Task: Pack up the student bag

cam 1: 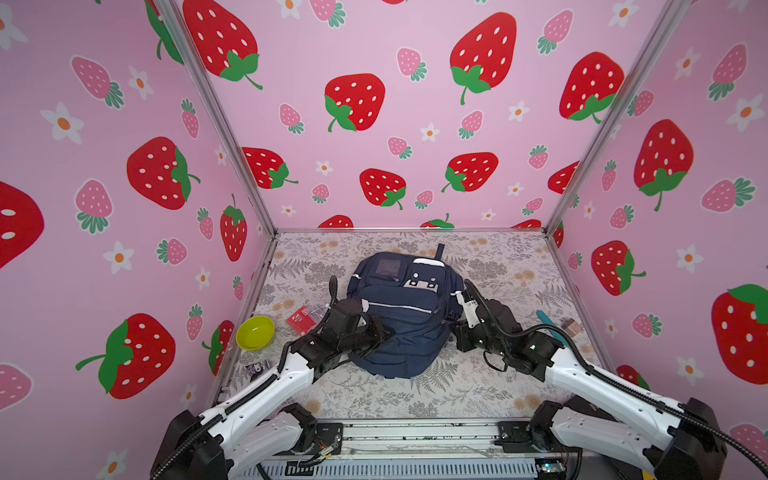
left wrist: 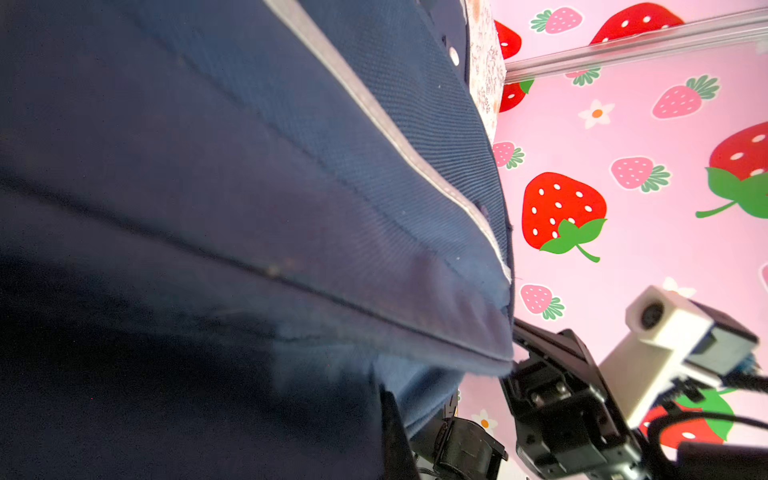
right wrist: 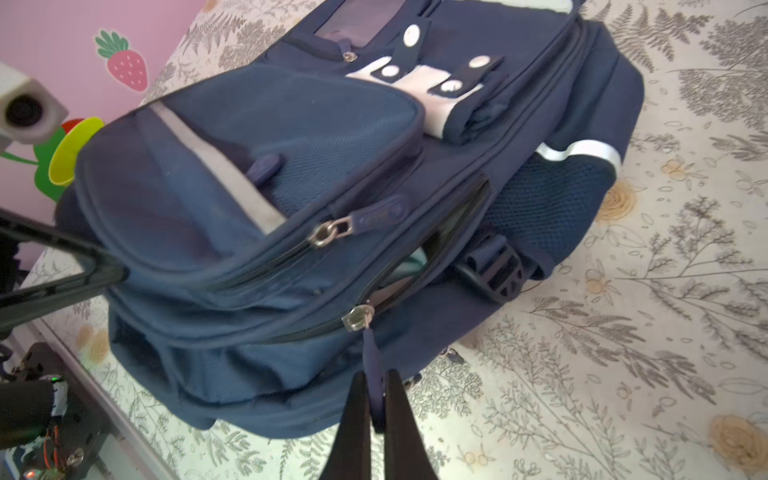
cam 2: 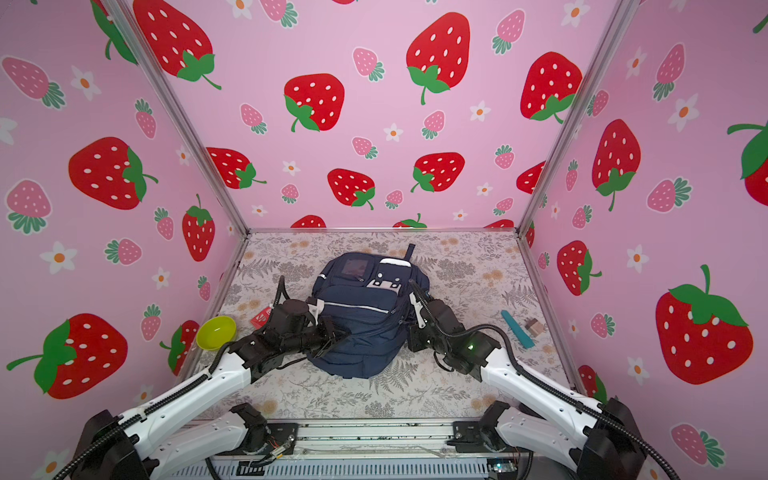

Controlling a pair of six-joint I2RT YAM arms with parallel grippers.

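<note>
Right gripper (right wrist: 375,374) is closed on the navy fabric zip pull (right wrist: 370,353) of the main compartment, low beside the large navy blue fabric student bag (cam 1: 405,309). Left gripper (cam 1: 384,332) is closed against the bag's front pocket. Navy cloth fills the left wrist view and hides its fingers, so I cannot tell whether it nips fabric. Both white arms reach in from the near edge, wrists bent inward. The bag lies on its back in the middle of the floral-printed table (cam 1: 457,395), its zip partly open. A yellow-green plastic bowl (cam 1: 254,332) sits well to its left, by the wall.
</note>
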